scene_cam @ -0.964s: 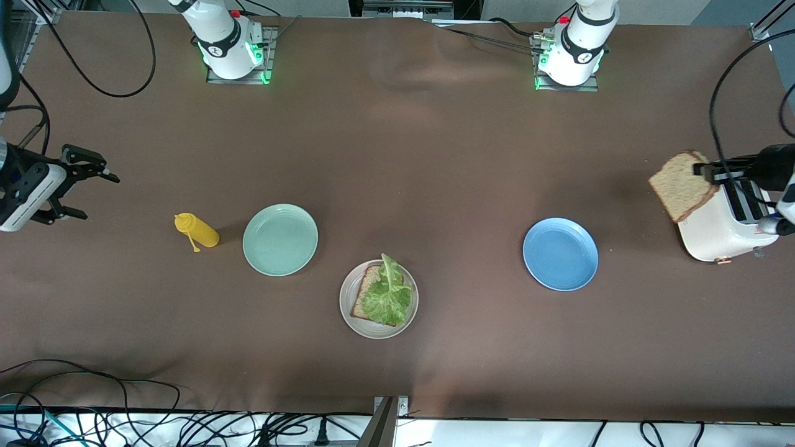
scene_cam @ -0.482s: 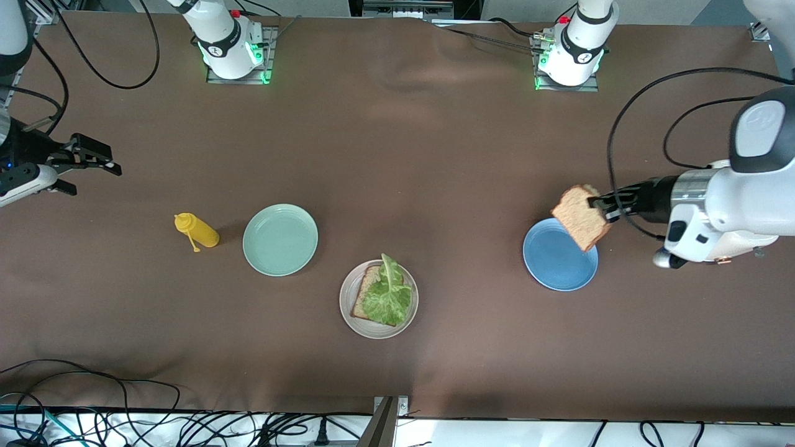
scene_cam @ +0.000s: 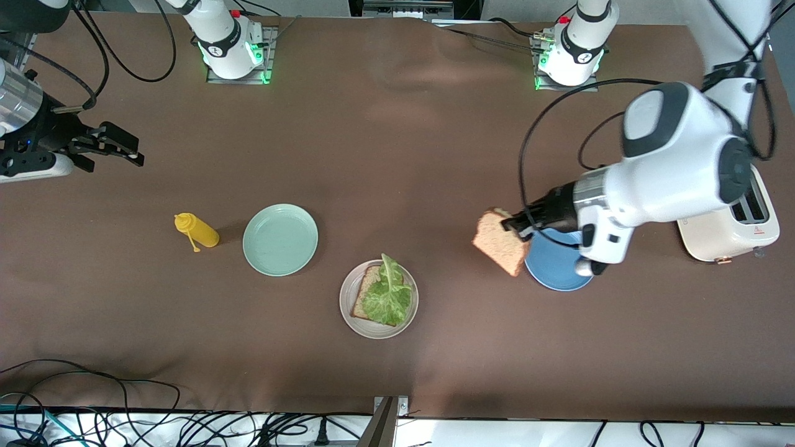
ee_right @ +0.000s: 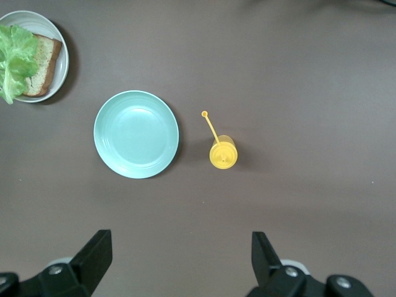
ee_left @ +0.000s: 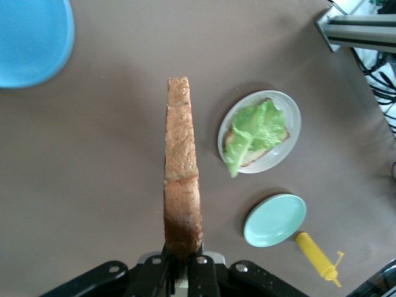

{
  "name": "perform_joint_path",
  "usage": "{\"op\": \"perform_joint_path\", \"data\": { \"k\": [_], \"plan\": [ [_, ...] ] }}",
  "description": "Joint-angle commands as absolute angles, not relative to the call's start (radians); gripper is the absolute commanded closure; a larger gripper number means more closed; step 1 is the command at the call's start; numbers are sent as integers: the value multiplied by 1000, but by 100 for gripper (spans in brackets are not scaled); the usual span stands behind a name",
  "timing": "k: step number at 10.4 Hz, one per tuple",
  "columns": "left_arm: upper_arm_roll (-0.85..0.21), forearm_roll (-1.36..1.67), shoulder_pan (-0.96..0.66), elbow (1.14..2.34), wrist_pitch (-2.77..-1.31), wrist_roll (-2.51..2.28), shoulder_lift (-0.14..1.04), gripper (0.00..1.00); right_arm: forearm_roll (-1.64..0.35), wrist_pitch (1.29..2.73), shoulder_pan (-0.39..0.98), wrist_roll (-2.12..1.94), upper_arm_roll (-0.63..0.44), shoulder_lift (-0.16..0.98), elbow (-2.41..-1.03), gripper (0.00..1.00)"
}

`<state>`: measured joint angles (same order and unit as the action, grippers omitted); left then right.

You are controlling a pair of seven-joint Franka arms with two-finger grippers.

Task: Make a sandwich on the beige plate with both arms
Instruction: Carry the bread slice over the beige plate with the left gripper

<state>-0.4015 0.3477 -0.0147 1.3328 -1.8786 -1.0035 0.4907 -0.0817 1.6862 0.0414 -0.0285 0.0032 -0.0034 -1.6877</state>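
The left gripper point(scene_cam: 517, 225) has swung away from the toaster point(scene_cam: 728, 231), carrying its slice of toast point(scene_cam: 500, 241) clamped by one edge, right across the blue plate point(scene_cam: 554, 266). Now the toast hangs over bare table at that plate's edge, on the side toward the beige plate point(scene_cam: 349, 309). The toaster stands partly uncovered again. At the right arm's end of the table, the right gripper point(scene_cam: 122, 150), fingers spread, has drifted up and inward, well clear of the yellow bottle point(scene_cam: 197, 231).
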Motion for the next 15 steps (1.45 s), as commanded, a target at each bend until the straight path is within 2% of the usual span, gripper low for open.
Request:
{"op": "perform_joint_path", "data": {
  "k": [1, 4, 6, 9, 13, 15],
  "plan": [
    [-393, 374, -63, 1322, -1988, -1076, 529, 100, -23, 1642, 89, 96, 14, -46, -1712, 0],
    [-393, 374, -153, 1351, -2148, -1150, 560, 100, -8, 1620, 109, 106, 5, -52, -1680, 0],
    [-393, 368, -219, 1414, -2299, -1166, 563, 100, -12, 1618, 129, 46, -61, -52, -1678, 0],
    [-388, 357, -287, 1422, -2434, -1166, 583, 100, -23, 1597, 136, 55, -64, -43, -1649, 0],
    [-350, 357, -383, 1420, -2750, -1160, 688, 100, -21, 1591, 135, 57, -68, -34, -1649, 0],
    [-308, 357, -422, 1422, -2750, -1164, 698, 100, -23, 1591, 137, 52, -66, -32, -1649, 0]
  ]
}}
